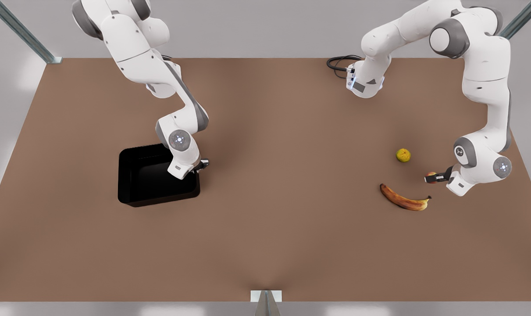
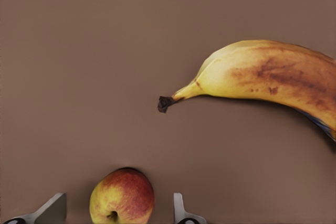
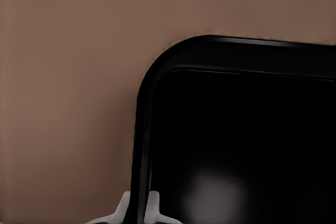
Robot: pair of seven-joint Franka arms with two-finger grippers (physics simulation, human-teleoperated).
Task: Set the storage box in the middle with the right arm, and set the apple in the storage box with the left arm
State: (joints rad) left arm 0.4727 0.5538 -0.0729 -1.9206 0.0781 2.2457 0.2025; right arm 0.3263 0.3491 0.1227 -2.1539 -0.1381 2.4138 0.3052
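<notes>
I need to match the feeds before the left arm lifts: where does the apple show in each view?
Front view: the apple sits at the left gripper tips, between the round yellow-green fruit and the banana.
Left wrist view: the apple lies between the open fingers.
Right wrist view: not in it; the storage box corner is there.
Shared landmark: the banana stem end, near the apple.

No words, brands or numbers can be read on anything here. Small white sign-like marks show on grey joint caps of both arms, too small to make out.
</notes>
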